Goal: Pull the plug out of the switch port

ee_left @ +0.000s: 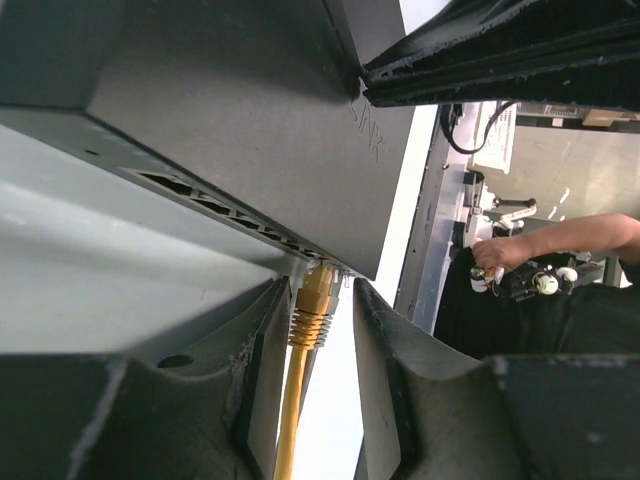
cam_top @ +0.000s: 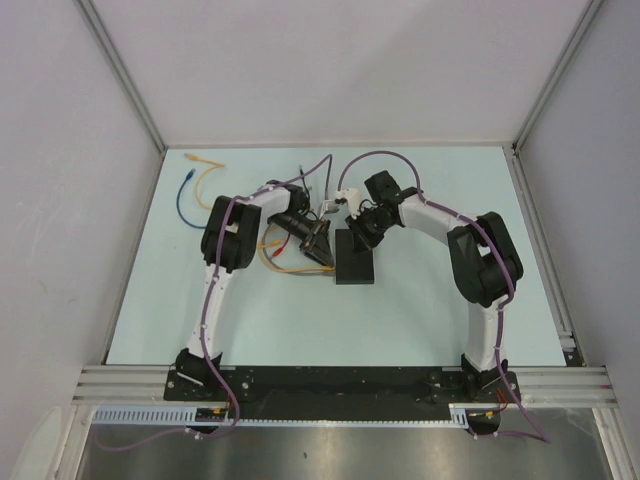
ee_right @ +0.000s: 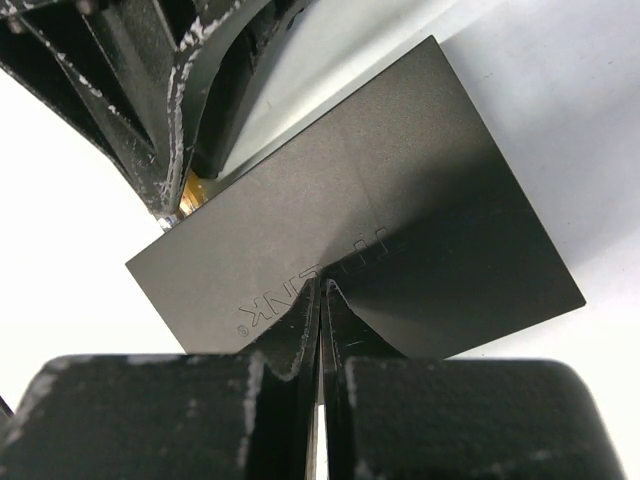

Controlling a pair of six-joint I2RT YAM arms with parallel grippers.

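The small flat matte-black switch (cam_top: 356,262) lies on the pale blue-green table top (cam_top: 430,290), between the two arms. The yellow plastic plug (ee_left: 314,305) sits in an end port of the row along one long edge of the switch.

The left gripper (ee_left: 322,292) reaches in at that ported edge. Its jaws stand apart, one on each side of the plug. One finger (ee_left: 262,370) is close against the plug, and a sliver of light shows between the plug and the other finger. The right gripper (ee_right: 322,296) has its jaws together, with the tips down on the top face of the switch, near the embossed lettering.

The plug's yellow cable (cam_top: 280,266) loops on the table to the left of the switch, under the left arm. Far left of the switch, towards the back corner, lie a loose blue cable (cam_top: 182,200) and a second loose yellow cable (cam_top: 212,166). Both are well apart from the grippers.

Only the left wrist view shows the ports, the plug seated in one and the gap at the fingers. It also catches a person's forearm (ee_left: 560,238) beyond the table edge. The right wrist view shows the closed fingertips on the lid and just a glint of yellow at the switch's far corner. The top view shows the plug at the switch's left edge, by the left gripper's tips.
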